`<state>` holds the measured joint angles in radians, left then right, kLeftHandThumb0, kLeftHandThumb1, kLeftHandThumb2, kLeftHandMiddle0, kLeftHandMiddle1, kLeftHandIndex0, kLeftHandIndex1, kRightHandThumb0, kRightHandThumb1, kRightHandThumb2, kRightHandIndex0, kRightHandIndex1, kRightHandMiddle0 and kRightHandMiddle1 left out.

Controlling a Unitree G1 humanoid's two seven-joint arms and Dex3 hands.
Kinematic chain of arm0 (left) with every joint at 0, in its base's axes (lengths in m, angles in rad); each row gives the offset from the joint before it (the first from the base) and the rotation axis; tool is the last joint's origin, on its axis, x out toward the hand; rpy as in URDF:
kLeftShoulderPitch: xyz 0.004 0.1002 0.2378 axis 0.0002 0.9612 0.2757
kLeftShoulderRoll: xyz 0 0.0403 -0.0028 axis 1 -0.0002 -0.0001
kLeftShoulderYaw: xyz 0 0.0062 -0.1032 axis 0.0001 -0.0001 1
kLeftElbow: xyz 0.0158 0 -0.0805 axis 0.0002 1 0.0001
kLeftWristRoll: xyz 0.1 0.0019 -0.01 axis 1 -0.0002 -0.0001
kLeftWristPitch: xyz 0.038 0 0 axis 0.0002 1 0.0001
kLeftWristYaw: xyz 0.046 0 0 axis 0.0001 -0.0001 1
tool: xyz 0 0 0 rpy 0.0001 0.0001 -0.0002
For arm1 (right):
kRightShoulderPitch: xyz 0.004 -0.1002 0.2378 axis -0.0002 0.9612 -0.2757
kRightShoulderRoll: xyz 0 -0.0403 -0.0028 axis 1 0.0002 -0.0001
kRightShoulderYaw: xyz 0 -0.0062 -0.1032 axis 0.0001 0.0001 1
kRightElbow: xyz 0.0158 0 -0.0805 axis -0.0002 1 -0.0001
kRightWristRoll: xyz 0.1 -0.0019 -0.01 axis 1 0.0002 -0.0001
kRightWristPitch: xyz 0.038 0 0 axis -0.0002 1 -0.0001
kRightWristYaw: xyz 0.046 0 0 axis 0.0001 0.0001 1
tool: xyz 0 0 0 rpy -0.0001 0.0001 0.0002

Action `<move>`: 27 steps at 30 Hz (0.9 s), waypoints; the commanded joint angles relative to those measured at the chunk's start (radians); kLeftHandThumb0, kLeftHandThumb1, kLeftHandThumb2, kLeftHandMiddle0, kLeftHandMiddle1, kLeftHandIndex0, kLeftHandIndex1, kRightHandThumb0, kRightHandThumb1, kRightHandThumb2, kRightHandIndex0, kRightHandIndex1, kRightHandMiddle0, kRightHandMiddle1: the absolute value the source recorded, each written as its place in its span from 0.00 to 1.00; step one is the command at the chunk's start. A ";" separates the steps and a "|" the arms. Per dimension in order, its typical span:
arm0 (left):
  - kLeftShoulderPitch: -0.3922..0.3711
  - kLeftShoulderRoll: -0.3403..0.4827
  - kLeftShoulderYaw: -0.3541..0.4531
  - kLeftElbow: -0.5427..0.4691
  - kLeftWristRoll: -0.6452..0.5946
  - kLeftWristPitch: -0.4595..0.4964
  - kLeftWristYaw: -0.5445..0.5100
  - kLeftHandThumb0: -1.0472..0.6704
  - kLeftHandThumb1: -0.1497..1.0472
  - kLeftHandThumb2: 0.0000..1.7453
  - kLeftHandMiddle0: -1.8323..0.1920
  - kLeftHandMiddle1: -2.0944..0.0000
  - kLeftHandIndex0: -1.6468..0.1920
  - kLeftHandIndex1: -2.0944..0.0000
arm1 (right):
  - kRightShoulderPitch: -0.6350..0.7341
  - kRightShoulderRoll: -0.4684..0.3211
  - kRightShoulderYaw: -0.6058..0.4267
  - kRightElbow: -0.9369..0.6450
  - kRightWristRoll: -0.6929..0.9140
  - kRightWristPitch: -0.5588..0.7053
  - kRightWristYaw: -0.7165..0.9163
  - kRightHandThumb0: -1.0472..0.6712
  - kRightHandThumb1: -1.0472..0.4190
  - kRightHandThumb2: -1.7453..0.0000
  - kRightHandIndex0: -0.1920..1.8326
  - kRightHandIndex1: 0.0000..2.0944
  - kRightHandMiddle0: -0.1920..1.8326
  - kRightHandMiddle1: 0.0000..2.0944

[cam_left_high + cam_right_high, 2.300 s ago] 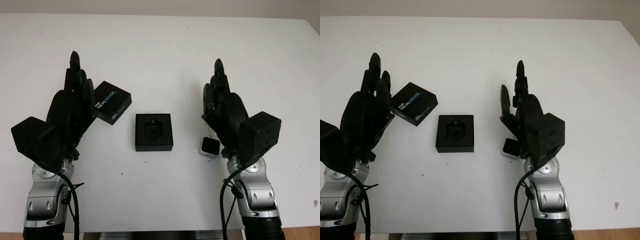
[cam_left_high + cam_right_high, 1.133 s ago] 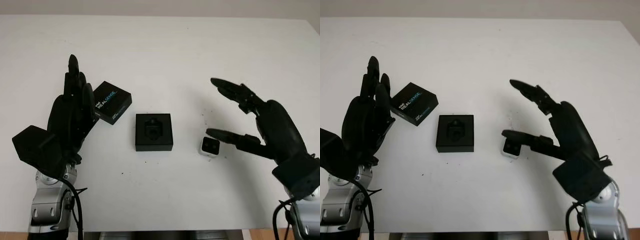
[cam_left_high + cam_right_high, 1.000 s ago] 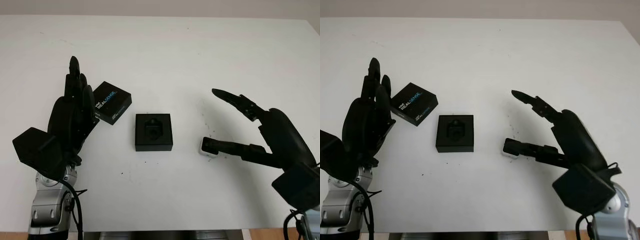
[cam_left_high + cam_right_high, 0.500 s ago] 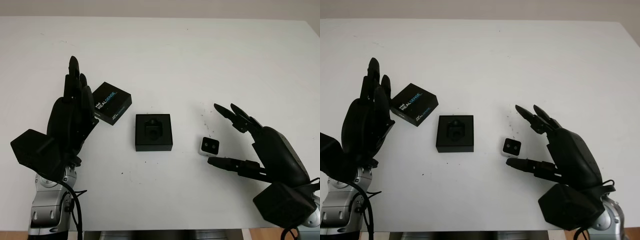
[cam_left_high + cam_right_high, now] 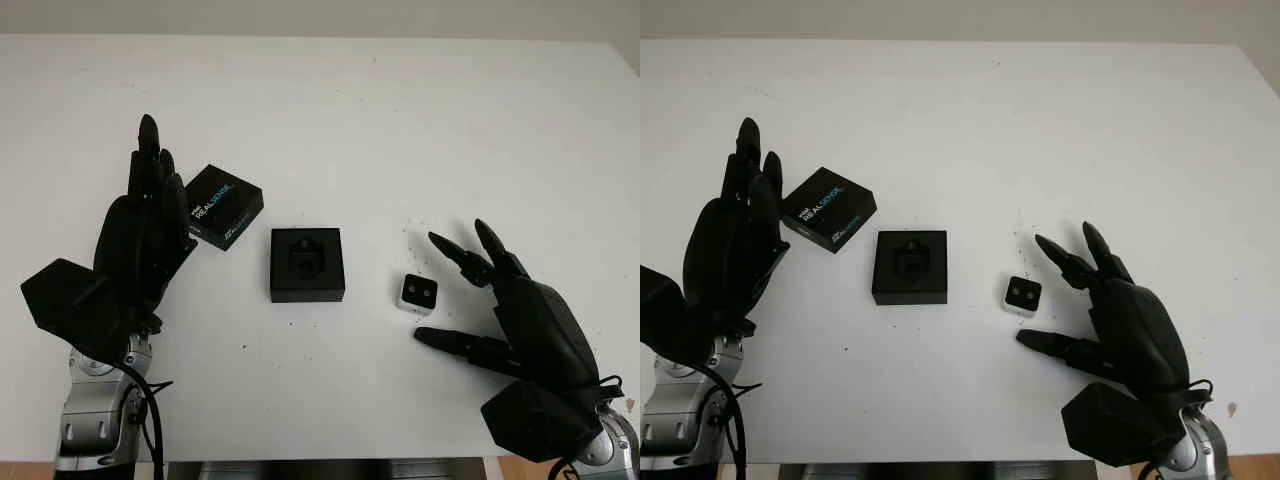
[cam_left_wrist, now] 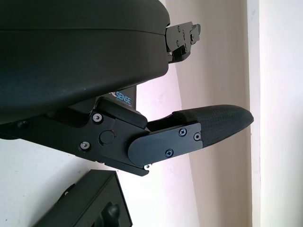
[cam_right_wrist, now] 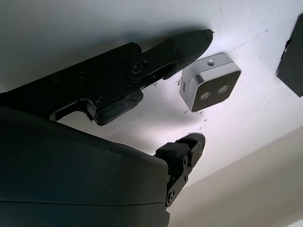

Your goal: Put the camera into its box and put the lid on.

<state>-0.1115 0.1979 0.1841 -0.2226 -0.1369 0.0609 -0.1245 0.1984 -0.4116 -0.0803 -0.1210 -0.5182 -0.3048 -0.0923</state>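
The right hand [image 5: 500,300], released and empty, sits just beside the camera [image 5: 417,292]; it should close squarely across the camera's sides.

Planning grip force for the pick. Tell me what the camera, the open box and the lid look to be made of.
Camera: pale silver casing, probably anodised metal or painted plastic, with a dark glossy front face holding two lenses.
Open box: matte black, likely cardboard with a moulded black insert; the recess looks soft-edged.
Lid: black printed card, slight sheen, white and blue lettering.
Right hand, open, is beside the camera.
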 commanded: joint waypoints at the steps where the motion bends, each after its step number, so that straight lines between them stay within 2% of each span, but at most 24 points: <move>1: 0.007 0.007 0.007 -0.005 -0.004 -0.007 -0.005 0.11 1.00 0.40 1.00 1.00 1.00 1.00 | 0.000 0.006 0.003 0.026 -0.002 -0.014 -0.023 0.23 0.11 0.97 0.13 0.03 0.38 0.08; 10: 0.000 0.011 0.006 0.016 -0.009 -0.015 -0.021 0.11 1.00 0.39 1.00 1.00 1.00 1.00 | -0.029 0.008 0.021 0.113 0.023 -0.013 -0.036 0.24 0.09 0.97 0.15 0.03 0.42 0.08; 19: -0.014 0.005 0.003 0.014 0.010 -0.005 0.004 0.10 1.00 0.38 1.00 1.00 1.00 1.00 | -0.073 -0.016 0.055 0.211 0.043 -0.099 -0.032 0.22 0.07 0.96 0.13 0.02 0.41 0.07; 27: -0.021 0.004 0.001 0.034 0.005 -0.009 0.008 0.11 1.00 0.38 1.00 1.00 1.00 1.00 | -0.099 -0.025 0.092 0.238 0.056 -0.124 0.012 0.21 0.07 0.97 0.09 0.01 0.38 0.06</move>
<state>-0.1186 0.1998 0.1835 -0.1992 -0.1335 0.0601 -0.1165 0.0932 -0.4392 -0.0154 0.0888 -0.4677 -0.4145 -0.0935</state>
